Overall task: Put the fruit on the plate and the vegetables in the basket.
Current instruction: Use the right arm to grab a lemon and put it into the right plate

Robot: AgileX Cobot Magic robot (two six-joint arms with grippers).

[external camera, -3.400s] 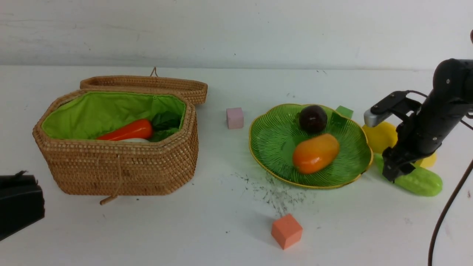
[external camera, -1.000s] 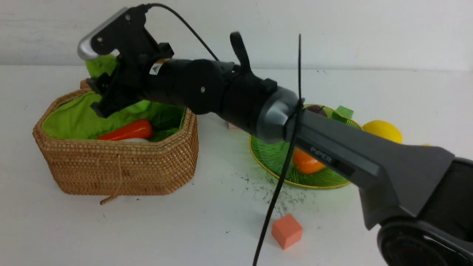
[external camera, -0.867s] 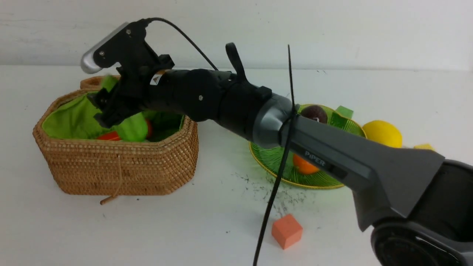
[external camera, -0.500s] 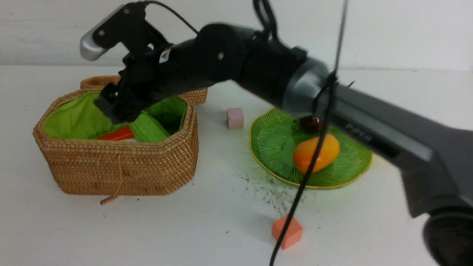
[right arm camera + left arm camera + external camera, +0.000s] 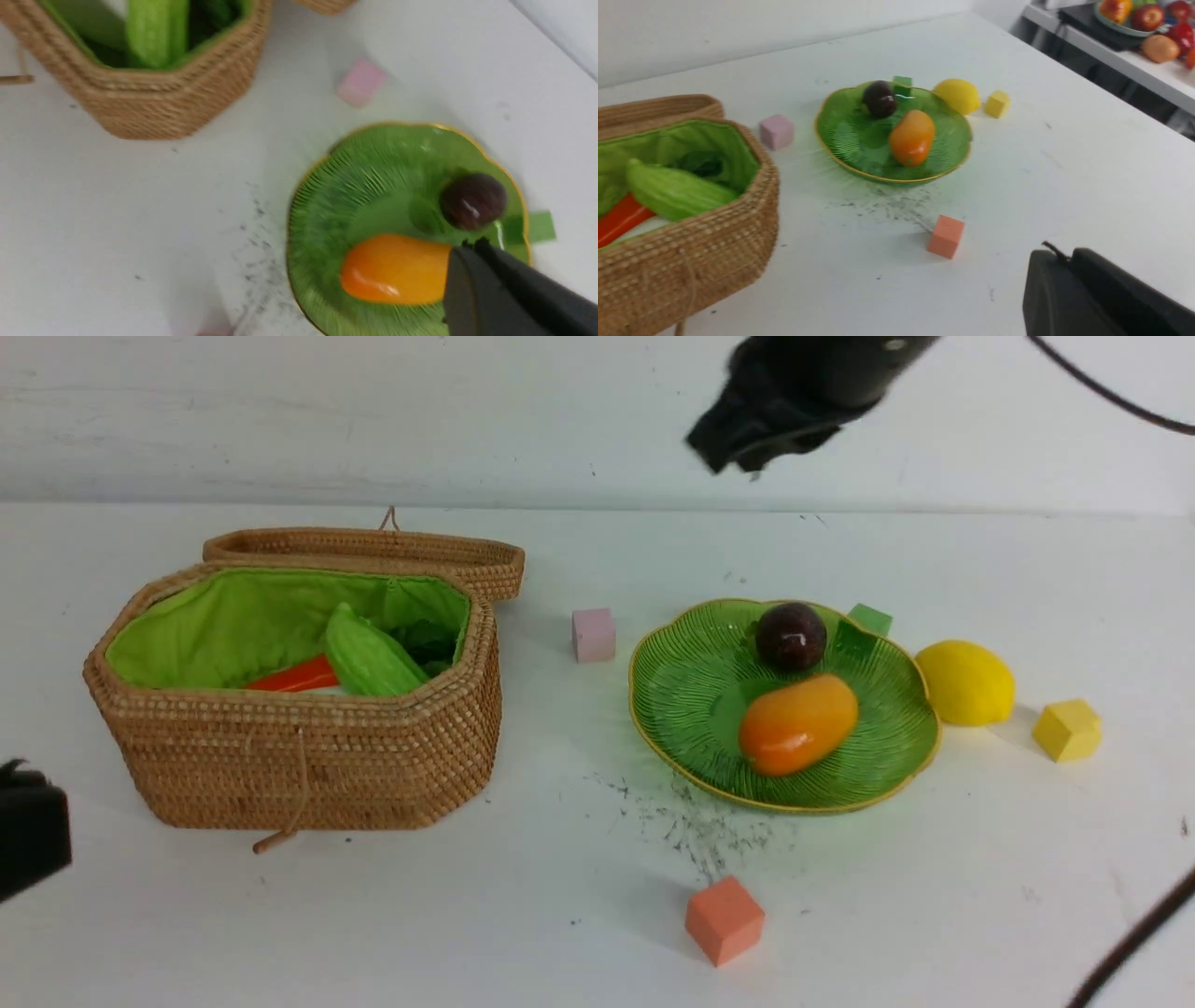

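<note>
Front view of the white tabletop (image 5: 523, 915). At left stands the large octagonal woven wicker basket (image 5: 299, 775) with bright green cloth lining, its hinged wicker lid (image 5: 373, 549) thrown back on the far side. Inside it lie the bumpy light-green toy gourd (image 5: 369, 663), tilted against the near wall, the orange toy carrot (image 5: 294, 677) just left of it, and a pale sliver of the white toy radish (image 5: 640, 228) beneath them. At right of centre sits the shallow green leaf-ribbed plate (image 5: 686, 709) with a wavy gold rim; it carries the orange-yellow oval toy mango (image 5: 798, 723) near its middle and the small dark purple round toy mangosteen (image 5: 791, 635) at its far edge. The yellow toy lemon (image 5: 966, 681) rests on the table just right of the plate, off the dish. Four foam cubes lie loose: a pink one (image 5: 594, 634) between basket and plate, a green one (image 5: 870, 618) behind the plate, a yellow one (image 5: 1067, 730) right of the lemon, and an orange one (image 5: 724, 919) near the front. The right gripper (image 5: 472, 243) hangs high above the plate, fingers pressed together and empty. The left gripper (image 5: 1057, 253) hangs high at the near left, fingers likewise together, grasping nothing.
</note>
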